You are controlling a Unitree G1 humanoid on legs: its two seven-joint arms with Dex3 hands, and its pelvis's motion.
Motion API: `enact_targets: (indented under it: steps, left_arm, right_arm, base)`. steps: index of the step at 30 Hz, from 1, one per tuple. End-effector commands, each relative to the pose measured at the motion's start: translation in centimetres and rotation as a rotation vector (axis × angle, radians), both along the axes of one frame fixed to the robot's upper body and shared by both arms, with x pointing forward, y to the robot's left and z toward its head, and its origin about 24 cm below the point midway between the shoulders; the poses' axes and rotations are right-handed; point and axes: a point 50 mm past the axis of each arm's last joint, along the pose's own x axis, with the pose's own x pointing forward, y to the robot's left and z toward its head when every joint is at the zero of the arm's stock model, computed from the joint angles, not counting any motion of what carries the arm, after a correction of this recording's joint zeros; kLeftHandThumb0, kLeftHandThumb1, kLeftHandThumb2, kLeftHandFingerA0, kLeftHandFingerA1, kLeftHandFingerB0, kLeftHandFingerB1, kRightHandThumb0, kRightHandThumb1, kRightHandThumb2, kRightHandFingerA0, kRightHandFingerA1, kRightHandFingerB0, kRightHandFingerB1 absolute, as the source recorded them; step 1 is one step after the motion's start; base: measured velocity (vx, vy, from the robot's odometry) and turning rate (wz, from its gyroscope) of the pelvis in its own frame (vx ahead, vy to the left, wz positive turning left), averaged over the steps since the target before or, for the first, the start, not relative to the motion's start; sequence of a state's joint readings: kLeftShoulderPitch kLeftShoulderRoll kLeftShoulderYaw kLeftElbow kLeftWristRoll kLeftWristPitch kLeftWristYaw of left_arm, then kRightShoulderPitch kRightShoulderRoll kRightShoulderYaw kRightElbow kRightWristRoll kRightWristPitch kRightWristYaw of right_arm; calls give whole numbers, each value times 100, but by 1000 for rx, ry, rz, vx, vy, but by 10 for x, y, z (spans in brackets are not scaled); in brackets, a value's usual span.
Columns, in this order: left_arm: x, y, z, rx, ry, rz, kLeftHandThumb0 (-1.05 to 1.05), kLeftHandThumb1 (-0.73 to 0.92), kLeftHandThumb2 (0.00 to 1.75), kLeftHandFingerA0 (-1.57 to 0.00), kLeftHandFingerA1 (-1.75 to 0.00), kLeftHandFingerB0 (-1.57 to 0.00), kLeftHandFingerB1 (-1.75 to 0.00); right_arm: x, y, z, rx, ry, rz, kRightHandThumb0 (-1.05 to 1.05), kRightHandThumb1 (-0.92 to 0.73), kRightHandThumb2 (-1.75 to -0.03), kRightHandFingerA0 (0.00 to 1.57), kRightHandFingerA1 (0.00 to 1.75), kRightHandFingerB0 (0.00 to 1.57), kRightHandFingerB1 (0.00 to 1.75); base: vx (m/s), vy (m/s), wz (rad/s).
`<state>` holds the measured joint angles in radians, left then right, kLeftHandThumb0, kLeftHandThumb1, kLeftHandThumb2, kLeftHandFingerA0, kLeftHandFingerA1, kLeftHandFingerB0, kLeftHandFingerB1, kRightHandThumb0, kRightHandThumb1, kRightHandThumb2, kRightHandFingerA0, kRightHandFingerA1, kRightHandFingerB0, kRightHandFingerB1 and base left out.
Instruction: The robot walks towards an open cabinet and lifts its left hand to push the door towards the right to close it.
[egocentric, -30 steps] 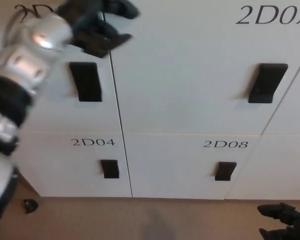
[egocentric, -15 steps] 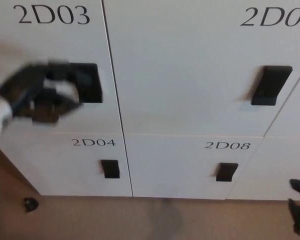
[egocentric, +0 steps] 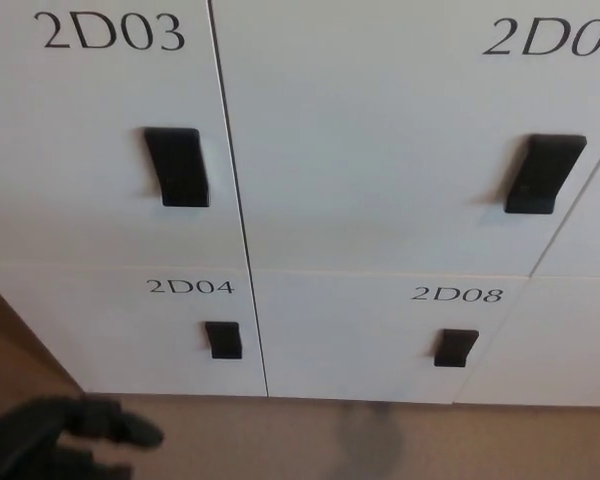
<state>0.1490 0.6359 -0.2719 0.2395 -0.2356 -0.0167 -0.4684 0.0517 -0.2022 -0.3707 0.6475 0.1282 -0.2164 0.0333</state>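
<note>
white cabinet doors (egocentric: 380, 150) flush along seams, left robot hand (egocentric: 65, 440) low over floor (egocentric: 310, 440), fingers spread, empty

The left hand (egocentric: 65, 440) was blurred and cut off by the bottom edge, below the 2D04 door (egocentric: 130, 330). The label on the upper right door (egocentric: 380, 130) ran off the right edge after "2D0".

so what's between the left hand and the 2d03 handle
In the head view, the left hand is low over the floor. Between it and the 2D03 handle lies the 2D04 door front; nothing else.
</note>
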Motion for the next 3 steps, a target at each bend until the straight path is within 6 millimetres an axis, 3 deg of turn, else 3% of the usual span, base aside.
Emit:
enact_targets:
  steps: [1, 2, 3]
  left_arm:
    - [-101, 30, 58, -254, 126, -330, -51, 69, 61, -77, -47, -56, -40]
    - [-97, 34, 52, -269, 86, -166, -47, 54, 94, -67, -64, -40, -52]
    - [-97, 34, 52, -269, 86, -166, -47, 54, 94, -67, -64, -40, -52]
  right_arm:
    - [-55, -73, 34, 718, -631, -443, -65, -81, -69, 49, 41, 40, 38]
    - [-54, -73, 34, 719, -633, -445, -58, -68, -107, 38, 56, 25, 48]
    - [-54, -73, 34, 719, -633, -445, -58, -68, -107, 38, 56, 25, 48]
  base:
    - [0, 0, 0]
    - [0, 0, 0]
    - [0, 0, 0]
